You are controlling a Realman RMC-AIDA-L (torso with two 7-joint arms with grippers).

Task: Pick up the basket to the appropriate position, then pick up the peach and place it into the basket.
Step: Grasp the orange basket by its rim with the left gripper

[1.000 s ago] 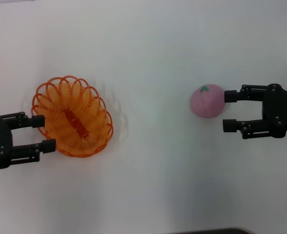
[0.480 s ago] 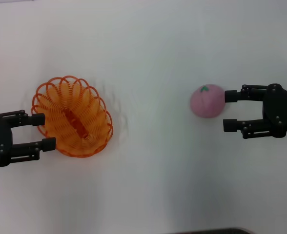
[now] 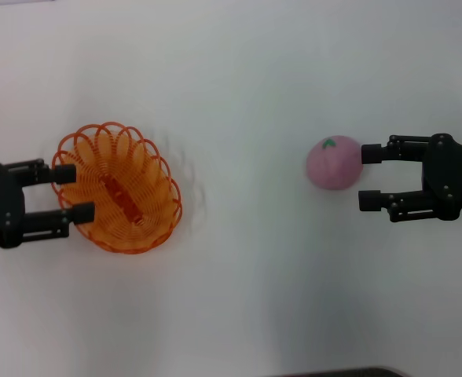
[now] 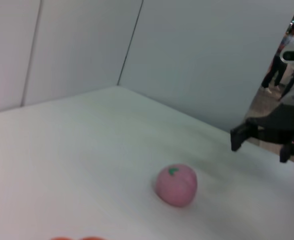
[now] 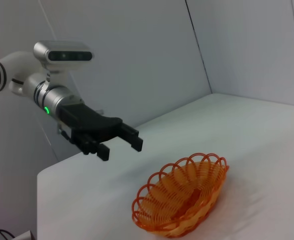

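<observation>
The orange wire basket sits on the white table at the left, also seen in the right wrist view. My left gripper is open at the basket's left rim, its fingertips overlapping the rim; the right wrist view shows this gripper raised above the table beside the basket. The pink peach with a green mark lies at the right, also visible in the left wrist view. My right gripper is open just right of the peach, its far finger at the peach's side.
The white table stretches bare between basket and peach. A dark edge shows at the table's near side. Grey walls stand behind the table, and a person stands far off.
My left gripper has shifted toward the far side of the table and slightly closer to the basket, staying open. The right gripper, peach and basket have not moved.
</observation>
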